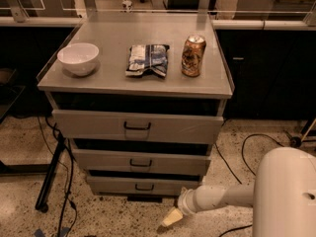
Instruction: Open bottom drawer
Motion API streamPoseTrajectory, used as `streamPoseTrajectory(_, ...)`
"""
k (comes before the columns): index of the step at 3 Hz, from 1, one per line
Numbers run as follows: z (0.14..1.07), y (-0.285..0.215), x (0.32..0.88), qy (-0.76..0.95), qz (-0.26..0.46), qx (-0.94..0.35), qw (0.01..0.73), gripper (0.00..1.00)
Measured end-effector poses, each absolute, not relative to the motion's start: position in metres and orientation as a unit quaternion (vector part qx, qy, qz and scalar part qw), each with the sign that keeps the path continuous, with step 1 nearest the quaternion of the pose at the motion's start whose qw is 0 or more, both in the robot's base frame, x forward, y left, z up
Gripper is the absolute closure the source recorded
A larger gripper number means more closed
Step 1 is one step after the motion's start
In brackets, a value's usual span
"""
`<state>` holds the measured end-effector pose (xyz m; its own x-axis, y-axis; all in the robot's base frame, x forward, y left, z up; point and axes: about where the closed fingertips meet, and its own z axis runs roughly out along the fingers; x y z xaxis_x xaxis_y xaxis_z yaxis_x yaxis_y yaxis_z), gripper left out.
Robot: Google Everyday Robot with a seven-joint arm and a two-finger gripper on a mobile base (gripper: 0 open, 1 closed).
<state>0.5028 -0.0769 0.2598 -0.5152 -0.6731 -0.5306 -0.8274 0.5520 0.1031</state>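
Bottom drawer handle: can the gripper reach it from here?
Probably yes. The gripper sits low near the floor, close to the handle of the bottom drawer, with nothing visible between them.

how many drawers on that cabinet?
3, stacked: top drawer under the tabletop, middle drawer below it, bottom drawer nearest the floor. None appear hidden. The gripper hangs near the floor, below and right of the bottom drawer's handle, apart from it.
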Motion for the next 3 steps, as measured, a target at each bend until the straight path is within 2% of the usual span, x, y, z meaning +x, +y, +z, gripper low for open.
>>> streamPoseTrajectory(3,0.242,-0.051,0.553,0.839,0.163,-0.435,0.283,0.0)
